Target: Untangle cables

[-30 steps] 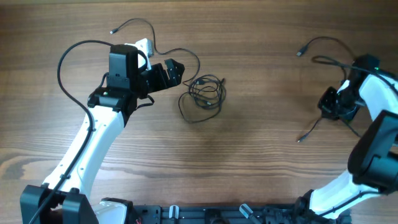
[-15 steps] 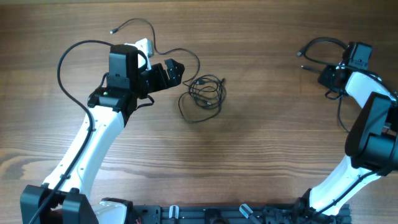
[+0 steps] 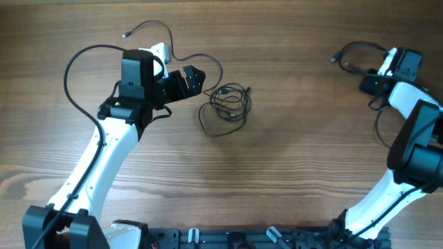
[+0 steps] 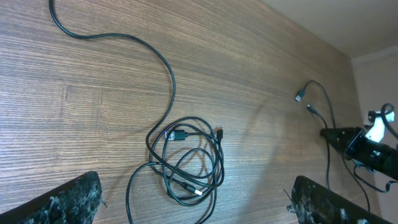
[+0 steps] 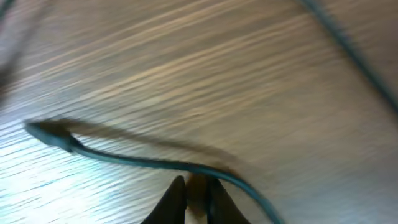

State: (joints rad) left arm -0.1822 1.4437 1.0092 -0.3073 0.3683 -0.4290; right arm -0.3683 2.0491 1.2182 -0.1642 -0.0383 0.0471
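The right gripper (image 3: 365, 86) has swung from mid-table on the right side up to the far right corner, and over the last half second it shifts slightly further right. The cable (image 3: 349, 46) it pinches has followed. The plug that lay nearer on the wood is gone from there.

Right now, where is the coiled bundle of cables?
Overhead, the coiled bundle lies on the table near its middle, just ahead of the open left gripper.
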